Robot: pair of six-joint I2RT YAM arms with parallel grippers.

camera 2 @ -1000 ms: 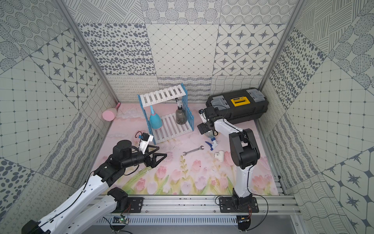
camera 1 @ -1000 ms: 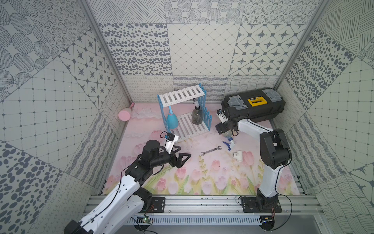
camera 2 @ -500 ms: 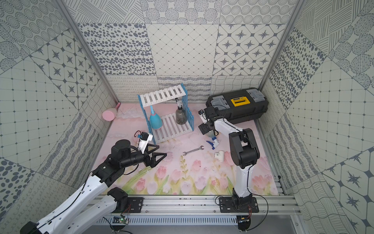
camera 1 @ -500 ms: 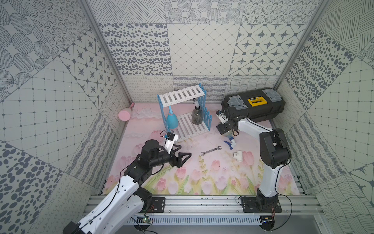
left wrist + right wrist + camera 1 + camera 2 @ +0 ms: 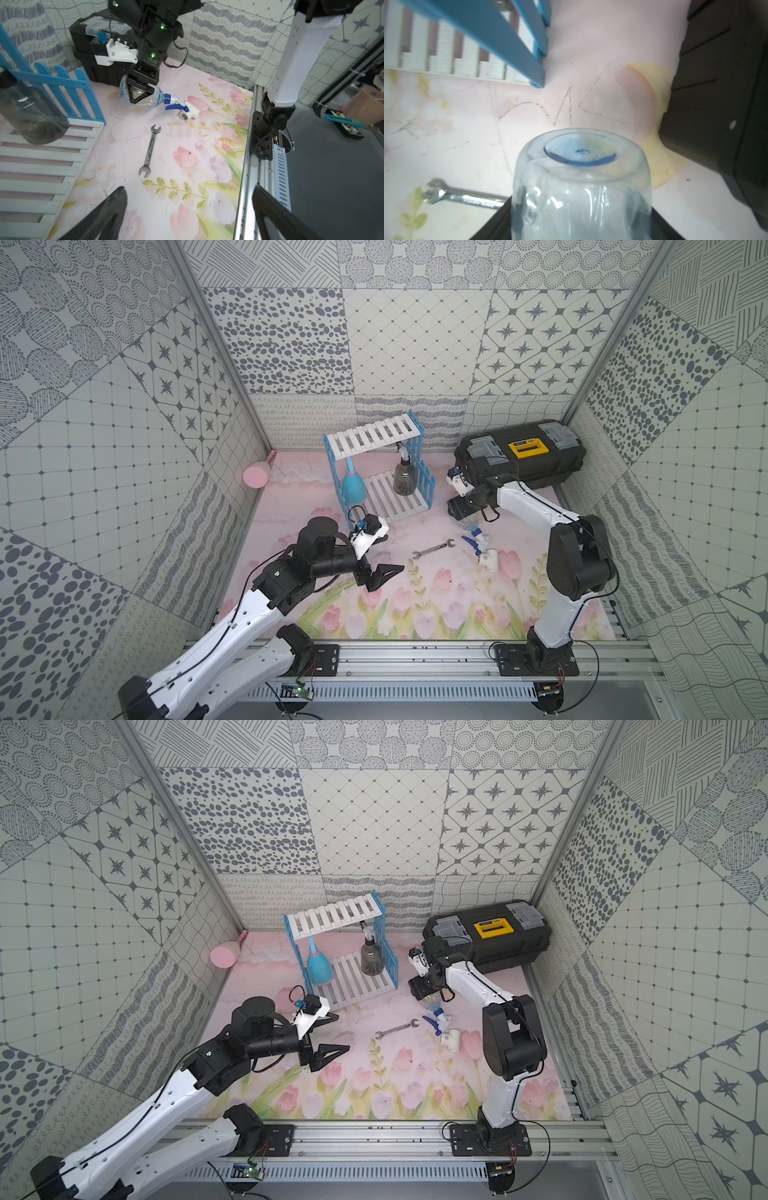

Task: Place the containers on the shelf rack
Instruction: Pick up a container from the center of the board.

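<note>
Clear bottle (image 5: 158,96) snug between right fingers (image 5: 143,84)

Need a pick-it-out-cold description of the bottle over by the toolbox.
Find the black toolbox at the back; just in front of it, towards the rack, a bottle is held tilted in the right claw. It's the only clear one, with a blue collar and trigger; the dark bottle and teal bottle stand on the rack.
</note>
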